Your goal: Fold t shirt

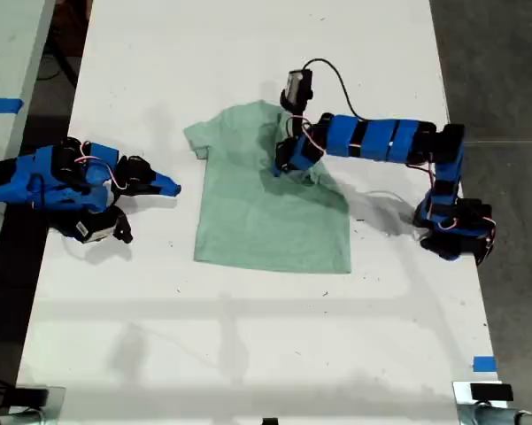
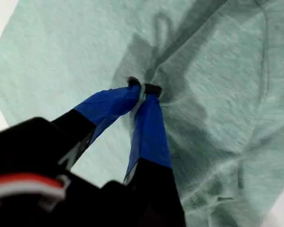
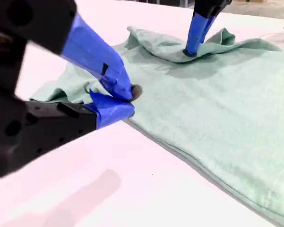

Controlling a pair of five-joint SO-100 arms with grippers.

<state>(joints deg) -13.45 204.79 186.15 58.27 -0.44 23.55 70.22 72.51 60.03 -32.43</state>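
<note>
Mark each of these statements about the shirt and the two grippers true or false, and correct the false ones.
1. My first gripper pinches a tuck of the pale mint-green fabric t-shirt. True.
2. My second gripper lies over the middle of the shirt. False: in the exterior view it lies on the white table off the shirt's left edge.
3. The shirt is folded into a small square. False: it is mostly spread flat, with only the part under my first gripper bunched.
4. A blue tape piece sits near the exterior view's lower right corner. True.
</note>
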